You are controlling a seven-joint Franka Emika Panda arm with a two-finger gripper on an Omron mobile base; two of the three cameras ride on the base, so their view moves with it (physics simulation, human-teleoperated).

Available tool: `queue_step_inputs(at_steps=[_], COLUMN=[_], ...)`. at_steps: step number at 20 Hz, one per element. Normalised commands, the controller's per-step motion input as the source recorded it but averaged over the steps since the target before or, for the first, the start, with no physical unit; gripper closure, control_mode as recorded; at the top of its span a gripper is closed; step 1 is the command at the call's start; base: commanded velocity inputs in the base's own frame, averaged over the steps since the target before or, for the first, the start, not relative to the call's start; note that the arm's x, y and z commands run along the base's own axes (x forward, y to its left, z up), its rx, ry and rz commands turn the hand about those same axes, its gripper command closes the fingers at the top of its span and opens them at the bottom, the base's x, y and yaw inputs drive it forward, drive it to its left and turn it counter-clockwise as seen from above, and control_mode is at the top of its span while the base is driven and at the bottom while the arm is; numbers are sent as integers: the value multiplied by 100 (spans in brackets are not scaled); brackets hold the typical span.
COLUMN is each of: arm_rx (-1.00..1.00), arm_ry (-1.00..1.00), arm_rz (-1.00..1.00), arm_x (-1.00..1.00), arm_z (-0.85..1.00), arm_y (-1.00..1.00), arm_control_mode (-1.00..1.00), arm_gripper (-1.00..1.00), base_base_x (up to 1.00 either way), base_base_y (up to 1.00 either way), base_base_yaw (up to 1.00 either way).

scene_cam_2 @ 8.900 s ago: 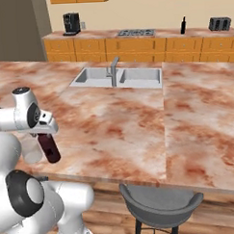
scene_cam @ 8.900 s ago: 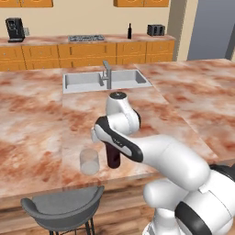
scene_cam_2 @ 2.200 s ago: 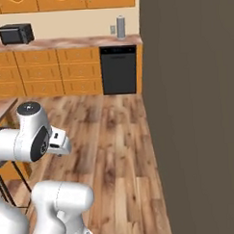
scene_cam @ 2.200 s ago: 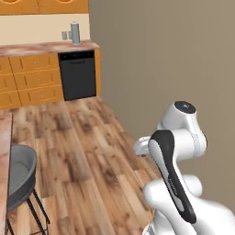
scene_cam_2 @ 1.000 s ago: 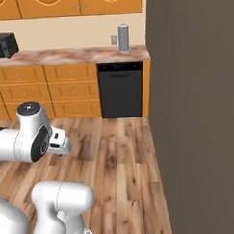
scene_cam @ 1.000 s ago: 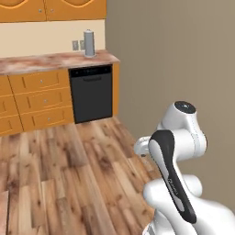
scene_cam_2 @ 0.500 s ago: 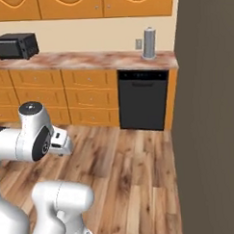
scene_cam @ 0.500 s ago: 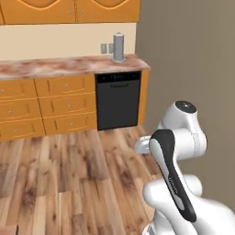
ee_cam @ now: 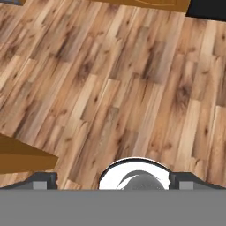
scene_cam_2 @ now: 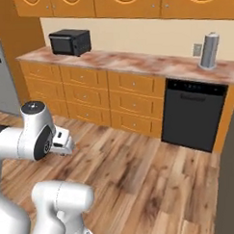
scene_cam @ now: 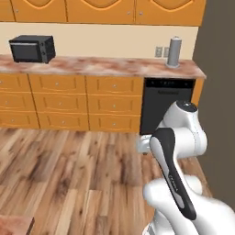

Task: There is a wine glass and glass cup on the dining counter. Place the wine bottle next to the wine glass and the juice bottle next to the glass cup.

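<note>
So right up close, the gripper (ee_cam: 114, 181) is pointed down at the floor with its two dark tips spread wide, and nothing is pinched between them, so it's empty-handed. The arm (scene_cam: 172, 160) is folded in tight against its own body, glossy white shells with dark joints, which makes sense to me as a carry-nothing driving pose: it keeps the hand from clipping furniture while the base rolls. Under it is the wood floor (ee_cam: 132, 88), warm brown planks with dark knots and streaky grain, laid staggered. The one task thing I can place is the dining counter (scene_cam: 13, 225): just a reddish-brown marbled corner of it pokes in at the lower left of the left base view, right beside the base. My guess is the robot is on a fetch run for a bottle, so at best the job is half done. Further out there's the back counter (scene_cam: 92, 66), a narrow pinkish-brown stone top on orange drawer fronts with little knobs. Set into the run near its right end is a flat black dishwasher (scene_cam: 167, 103) with a handle bar across the top. On the top sit a boxy black microwave (scene_cam: 32, 48) toward the left and a tall matte grey cylinder (scene_cam: 173, 52) by the wall outlet, both pushed back against the cream wall, out of the working edge. Above are orange upper cabinets (scene_cam: 101, 9) with arched panels, and a grey steel fridge (scene_cam_2: 1, 80) closes off the far left.
</note>
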Motion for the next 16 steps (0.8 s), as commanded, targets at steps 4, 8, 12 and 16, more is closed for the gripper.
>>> queue_step_inputs(at_steps=[4,8,12,16], arm_rx=[0,0,0,0], arm_ry=[0,0,0,0], arm_rz=[0,0,0,0], arm_x=[0,0,0,0], arm_z=[0,0,0,0], arm_y=[0,0,0,0], arm_control_mode=[100,100,100,100], arm_gripper=[-100,-100,-100,-100], base_base_x=[35,52,85,88], base_base_y=[0,0,-2,0], base_base_yaw=[65,41,6,3])
